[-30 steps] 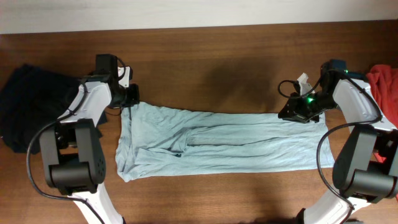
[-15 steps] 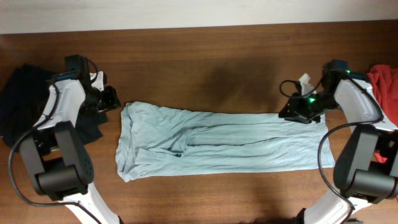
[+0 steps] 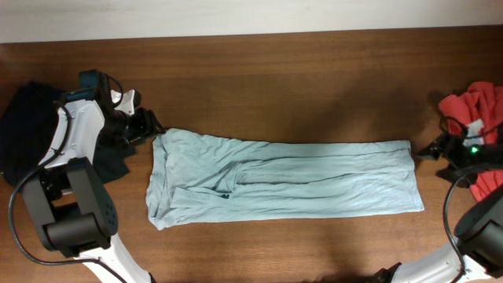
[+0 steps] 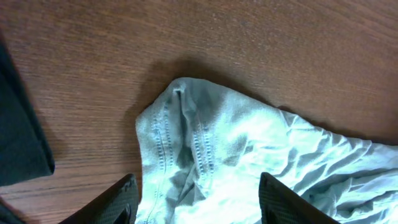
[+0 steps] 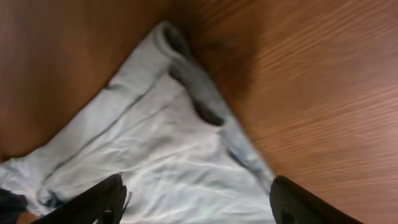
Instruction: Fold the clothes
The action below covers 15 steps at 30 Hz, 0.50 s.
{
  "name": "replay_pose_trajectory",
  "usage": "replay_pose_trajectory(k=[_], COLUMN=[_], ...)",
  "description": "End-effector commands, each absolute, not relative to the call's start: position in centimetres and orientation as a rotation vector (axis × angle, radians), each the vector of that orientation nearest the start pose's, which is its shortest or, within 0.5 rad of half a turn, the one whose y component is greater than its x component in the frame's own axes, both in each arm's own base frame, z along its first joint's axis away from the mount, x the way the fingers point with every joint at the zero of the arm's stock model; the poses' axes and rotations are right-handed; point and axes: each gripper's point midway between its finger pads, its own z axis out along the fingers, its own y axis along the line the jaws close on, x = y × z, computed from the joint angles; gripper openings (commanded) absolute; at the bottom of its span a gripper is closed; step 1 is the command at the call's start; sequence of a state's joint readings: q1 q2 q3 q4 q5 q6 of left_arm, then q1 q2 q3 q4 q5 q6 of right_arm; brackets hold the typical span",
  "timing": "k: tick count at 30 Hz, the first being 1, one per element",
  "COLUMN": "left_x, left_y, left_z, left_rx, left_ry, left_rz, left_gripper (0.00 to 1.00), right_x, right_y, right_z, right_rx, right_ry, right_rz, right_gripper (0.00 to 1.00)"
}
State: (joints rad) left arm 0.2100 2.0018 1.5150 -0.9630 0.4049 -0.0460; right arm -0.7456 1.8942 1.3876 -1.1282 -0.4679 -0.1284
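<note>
The pale grey-blue T-shirt (image 3: pixel 283 177) lies as a long band across the middle of the table, folded lengthwise. My left gripper (image 3: pixel 148 126) hovers open just off its upper left corner. In the left wrist view that stitched corner (image 4: pixel 199 130) lies flat between and ahead of the spread fingers (image 4: pixel 118 202). My right gripper (image 3: pixel 431 151) stands open just past the shirt's right end, over the table. In the right wrist view the shirt's corner (image 5: pixel 168 149) lies under the wide-apart fingers (image 5: pixel 305 202). Nothing is gripped by either one.
A navy garment (image 3: pixel 27 137) is heaped at the left edge under my left arm, its edge showing as dark cloth (image 4: pixel 18 137). A red garment (image 3: pixel 475 106) is bunched at the right edge beside my right arm. Bare brown wood surrounds the shirt.
Both grippers opened and let go of the shirt's far corners. The left one backed off to the left. The right arm swung away to the right edge, and the shirt's right end lies flat.
</note>
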Motion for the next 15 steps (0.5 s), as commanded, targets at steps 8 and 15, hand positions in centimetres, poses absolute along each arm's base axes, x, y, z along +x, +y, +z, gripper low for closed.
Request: replay_pose_trajectory(k=[8,15], left_x=[41.5,41.7], left_y=[1.6,1.6], left_z=[8.0,8.0], left_rx=[-0.254,-0.219], left_ry=[2.858,2.850], left_rz=[-0.597,-0.591], left_gripper=[0.67,0.67], right_x=[30.1,30.0], right_y=[-16.7,-14.1], right_z=[1.5,-1.1], right_rx=[0.683,0.627], right_ry=[2.899,2.946], right_rz=[0.733,0.883], right_gripper=[0.80,0.81])
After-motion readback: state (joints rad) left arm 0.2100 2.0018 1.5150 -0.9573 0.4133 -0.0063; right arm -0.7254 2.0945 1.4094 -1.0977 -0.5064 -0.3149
